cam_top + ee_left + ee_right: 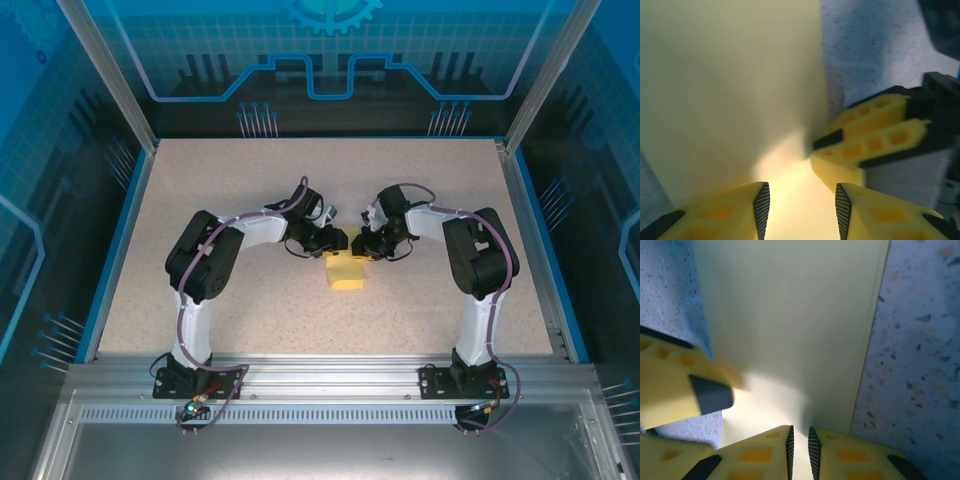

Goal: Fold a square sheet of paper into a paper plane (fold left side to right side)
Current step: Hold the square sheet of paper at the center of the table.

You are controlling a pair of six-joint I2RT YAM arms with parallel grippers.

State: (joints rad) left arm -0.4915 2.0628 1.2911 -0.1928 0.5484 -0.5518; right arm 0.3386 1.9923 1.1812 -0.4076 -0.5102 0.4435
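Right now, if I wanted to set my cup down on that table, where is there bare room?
The far strip of the table behind both arms is bare, as are the side patches beside each blue rim and the near strip before the rail. The middle is crowded: the left gripper and right gripper meet at the yellow paper.

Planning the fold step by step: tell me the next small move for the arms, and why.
Probably close the left gripper on the square sheet of paper: its fingers stand open over the paper, while the right gripper is still slightly open over the paper beside it.
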